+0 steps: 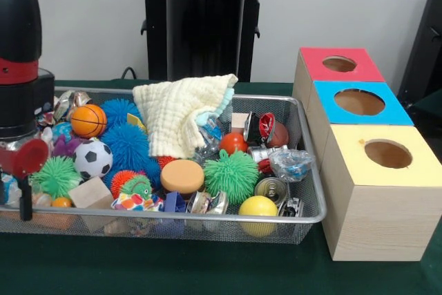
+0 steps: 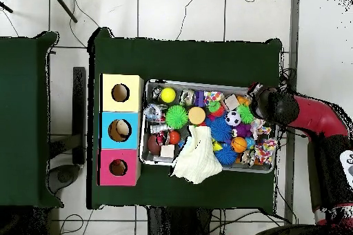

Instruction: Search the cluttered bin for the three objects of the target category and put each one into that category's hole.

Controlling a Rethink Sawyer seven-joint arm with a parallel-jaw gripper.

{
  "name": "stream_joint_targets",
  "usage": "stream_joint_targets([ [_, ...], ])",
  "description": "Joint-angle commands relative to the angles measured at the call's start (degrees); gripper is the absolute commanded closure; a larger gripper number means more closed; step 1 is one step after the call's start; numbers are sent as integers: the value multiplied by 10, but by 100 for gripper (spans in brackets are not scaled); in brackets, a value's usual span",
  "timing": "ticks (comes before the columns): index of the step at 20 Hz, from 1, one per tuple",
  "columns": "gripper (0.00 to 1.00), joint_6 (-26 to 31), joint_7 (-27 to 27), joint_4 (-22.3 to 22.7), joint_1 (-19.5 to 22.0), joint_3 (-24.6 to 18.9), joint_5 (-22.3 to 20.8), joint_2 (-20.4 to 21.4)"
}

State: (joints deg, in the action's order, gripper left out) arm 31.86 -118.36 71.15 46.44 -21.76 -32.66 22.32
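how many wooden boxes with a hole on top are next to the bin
3, in a row beside the wire mesh bin: the red-topped box farthest from the camera, the blue-topped box in the middle, the yellow-topped box nearest. None look hidden.

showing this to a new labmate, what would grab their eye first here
The wide silver wire-mesh basket crammed with bright toys stands out first, a pale yellow knitted cloth heaped over its far rim. Beside it stand three wooden boxes with round holes, topped red, blue and yellow. The red and black arm hangs over the basket's end farthest from the boxes.
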Motion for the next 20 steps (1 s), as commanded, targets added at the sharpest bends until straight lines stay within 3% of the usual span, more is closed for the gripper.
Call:
stream_joint_targets([
  [1, 0, 52, 124, 83, -28, -24, -25, 22],
  [10, 0, 5, 108, 101, -26, -19, -40, 18],
  [20, 0, 20, 202, 36, -29, -12, -120, -70],
])
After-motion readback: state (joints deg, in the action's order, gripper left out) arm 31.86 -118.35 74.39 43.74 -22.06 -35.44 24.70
